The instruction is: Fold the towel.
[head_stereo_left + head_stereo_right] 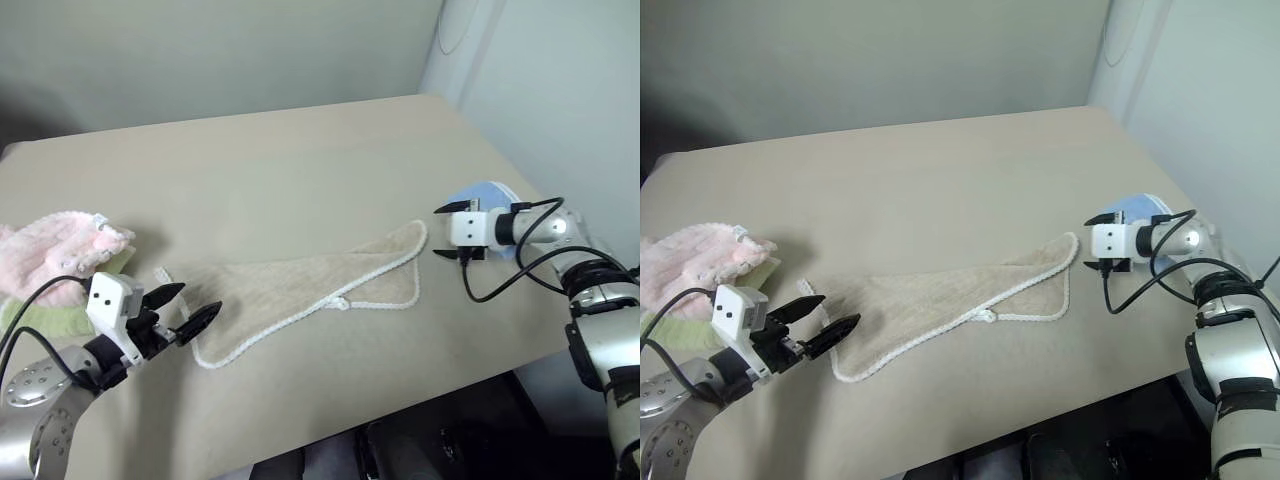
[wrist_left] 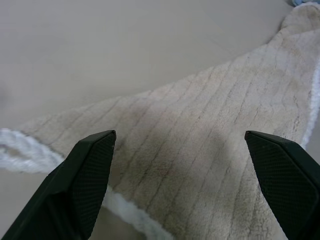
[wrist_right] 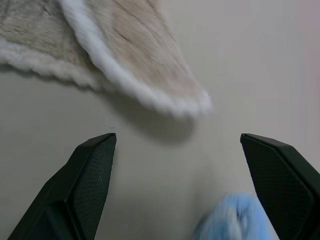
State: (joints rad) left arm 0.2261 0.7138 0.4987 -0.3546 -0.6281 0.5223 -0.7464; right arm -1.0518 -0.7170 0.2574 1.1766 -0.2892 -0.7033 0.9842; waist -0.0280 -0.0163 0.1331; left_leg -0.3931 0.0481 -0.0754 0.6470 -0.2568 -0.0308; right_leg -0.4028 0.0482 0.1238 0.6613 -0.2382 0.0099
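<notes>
Beige towel lies rumpled on table, nothing gripped. Left gripper spread at near corner, right gripper spread beside far corner. Rec: pinch corded edging, lift evenly.

One beige towel, one pink towel, one green towel, one blue cloth

Bare test room, likely lab: plain beige cloth-covered table under my pincers, blank pale walls beyond, cables.
</notes>
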